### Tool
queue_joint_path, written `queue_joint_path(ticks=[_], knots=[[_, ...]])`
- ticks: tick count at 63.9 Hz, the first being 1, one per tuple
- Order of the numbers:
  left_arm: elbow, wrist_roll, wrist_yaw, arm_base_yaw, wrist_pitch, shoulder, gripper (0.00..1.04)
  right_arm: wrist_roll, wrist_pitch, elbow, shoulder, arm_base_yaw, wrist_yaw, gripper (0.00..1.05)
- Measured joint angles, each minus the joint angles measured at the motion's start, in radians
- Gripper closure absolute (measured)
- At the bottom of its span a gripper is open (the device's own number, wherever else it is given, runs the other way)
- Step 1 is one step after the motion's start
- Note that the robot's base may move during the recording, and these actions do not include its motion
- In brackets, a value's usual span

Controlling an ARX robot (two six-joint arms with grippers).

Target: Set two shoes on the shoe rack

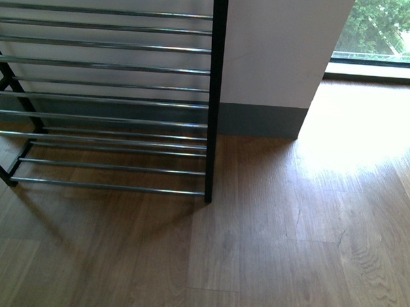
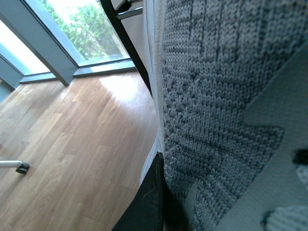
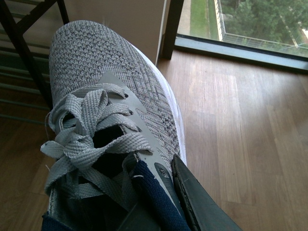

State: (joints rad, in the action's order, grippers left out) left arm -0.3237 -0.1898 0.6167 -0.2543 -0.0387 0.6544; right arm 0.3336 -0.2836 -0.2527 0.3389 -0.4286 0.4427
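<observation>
The shoe rack (image 1: 111, 119) stands at the left of the front view, with black side frames and several tiers of chrome rods; no shoe or arm shows there. In the left wrist view one grey knit shoe (image 2: 216, 96) fills the right half of the picture. My left gripper (image 2: 168, 202) is shut on it, one black finger (image 2: 149, 202) pressed against its side by the white sole. The rack's black frame (image 2: 126, 43) lies just beyond. In the right wrist view my right gripper (image 3: 159, 207) is shut on the other shoe (image 3: 101, 82) at its navy collar. That shoe's toe points toward the rack (image 3: 29, 48).
A white wall pillar (image 1: 284, 48) with grey skirting (image 1: 261, 120) stands right beside the rack. A floor-level window (image 1: 387, 32) lies at the far right. Wooden floor (image 1: 290, 232) spreads in front. A white leg with a black caster (image 2: 19, 167) rests on the floor.
</observation>
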Motion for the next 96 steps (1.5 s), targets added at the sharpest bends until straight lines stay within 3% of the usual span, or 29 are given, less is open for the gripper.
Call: queue_joint_path(ticks=[96], knots=[[0.001, 0.000, 0.008, 0.004, 0.000, 0.000, 0.99, 0.000, -0.001, 0.002, -0.001, 0.001, 0.005, 1.04]])
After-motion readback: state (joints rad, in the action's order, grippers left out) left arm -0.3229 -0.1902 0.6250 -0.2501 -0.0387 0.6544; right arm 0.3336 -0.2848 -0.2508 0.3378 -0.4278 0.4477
